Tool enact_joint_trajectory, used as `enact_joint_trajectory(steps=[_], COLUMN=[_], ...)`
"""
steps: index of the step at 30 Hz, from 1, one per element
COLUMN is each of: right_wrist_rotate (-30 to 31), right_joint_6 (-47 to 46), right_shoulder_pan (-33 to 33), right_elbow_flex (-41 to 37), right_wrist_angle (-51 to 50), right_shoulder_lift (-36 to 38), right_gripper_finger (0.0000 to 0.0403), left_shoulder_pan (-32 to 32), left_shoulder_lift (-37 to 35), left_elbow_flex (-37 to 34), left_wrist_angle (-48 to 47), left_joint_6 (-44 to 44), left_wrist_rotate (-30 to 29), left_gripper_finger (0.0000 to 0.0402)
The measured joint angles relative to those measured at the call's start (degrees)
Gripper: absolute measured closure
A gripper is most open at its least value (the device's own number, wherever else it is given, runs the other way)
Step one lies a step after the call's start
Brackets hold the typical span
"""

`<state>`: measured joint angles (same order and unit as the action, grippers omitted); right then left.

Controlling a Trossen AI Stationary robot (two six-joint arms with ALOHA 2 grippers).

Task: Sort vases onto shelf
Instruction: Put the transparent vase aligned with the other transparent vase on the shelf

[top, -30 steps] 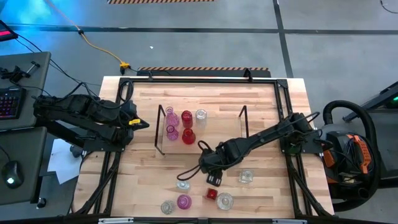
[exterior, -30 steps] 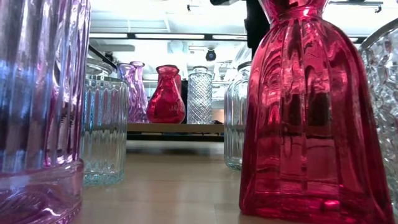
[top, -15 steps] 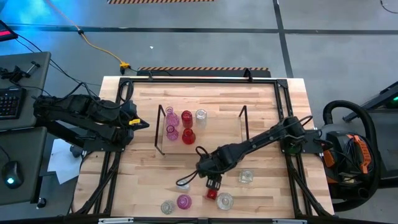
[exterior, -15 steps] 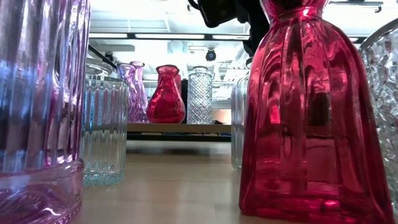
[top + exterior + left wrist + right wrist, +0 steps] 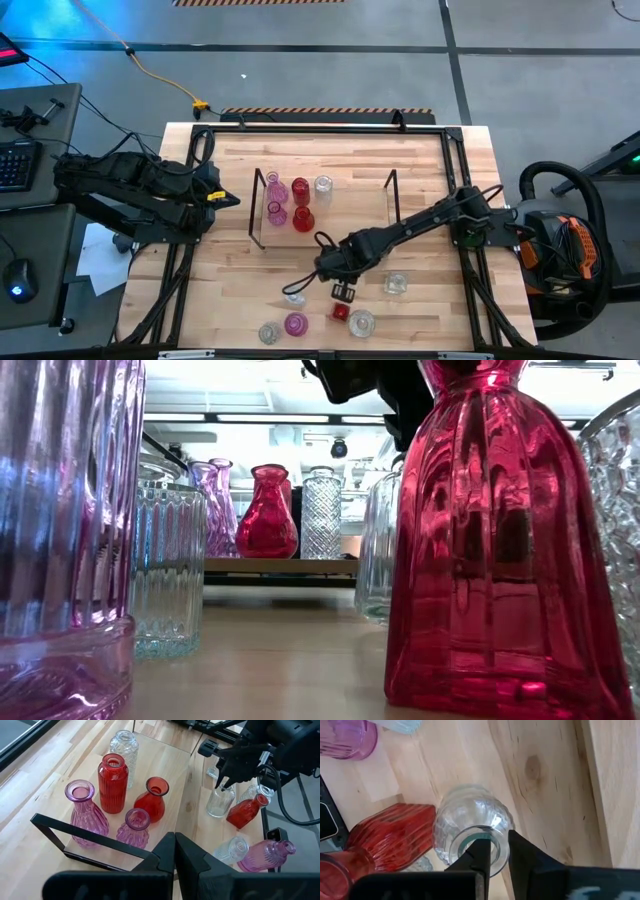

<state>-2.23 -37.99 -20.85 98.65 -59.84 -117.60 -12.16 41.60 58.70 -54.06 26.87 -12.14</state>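
Observation:
The shelf (image 5: 350,205), a light board with dark wire ends, carries two pink, two red and one clear vase (image 5: 123,747) at its left end. Near the table's front stand loose vases: a red one (image 5: 340,312), a pink one (image 5: 296,323) and clear ones (image 5: 397,284). My right gripper (image 5: 345,291) points down there, shut on a clear ribbed vase (image 5: 219,804) beside the red one (image 5: 245,811). My left gripper (image 5: 175,851) is shut on nothing, held off the shelf's left end. My right gripper holds the clear vase by the rim of its mouth (image 5: 501,841). One finger (image 5: 479,851) is inside the mouth and the other (image 5: 521,854) outside. The fingers come from above, pointing down. In the low view the vase (image 5: 378,550) stands slightly tilted; whether its base is off the table I cannot tell.
Another clear vase (image 5: 362,322) stands just right of the red one, and two more (image 5: 295,297) (image 5: 268,333) stand at the near left. The shelf's right half is bare board. Black frame rails (image 5: 460,180) run along the table's sides.
My right gripper has come down over the clear vase and shut on its rim. The vase has tipped a little from upright and shifted slightly on the spot.

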Motion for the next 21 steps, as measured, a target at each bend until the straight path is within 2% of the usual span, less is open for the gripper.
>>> enact_joint_trajectory(steps=[7,11,18,21], right_wrist_rotate=[-1.6,-1.7,-0.5,2.2], right_joint_6=[0.5,-0.5,-0.6,1.0], right_shoulder_pan=[0.9,1.8,3.4,3.6], right_elbow_flex=[-0.1,-0.3,0.1,4.2], right_wrist_angle=[-0.5,-1.5,-2.7,-6.6], right_shoulder_lift=[0.6,1.8,5.2,5.8], right_gripper_finger=[0.0396,0.0387,0.0391,0.0392], left_shoulder_pan=[0.0,0.0,0.0,0.0], left_shoulder_lift=[0.0,0.0,0.0,0.0], left_elbow_flex=[0.0,0.0,0.0,0.0], left_wrist_angle=[0.0,0.0,0.0,0.0], left_joint_6=[0.0,0.0,0.0,0.0], left_wrist_rotate=[0.0,0.0,0.0,0.0], left_gripper_finger=[0.0401,0.0401,0.0402,0.0402])
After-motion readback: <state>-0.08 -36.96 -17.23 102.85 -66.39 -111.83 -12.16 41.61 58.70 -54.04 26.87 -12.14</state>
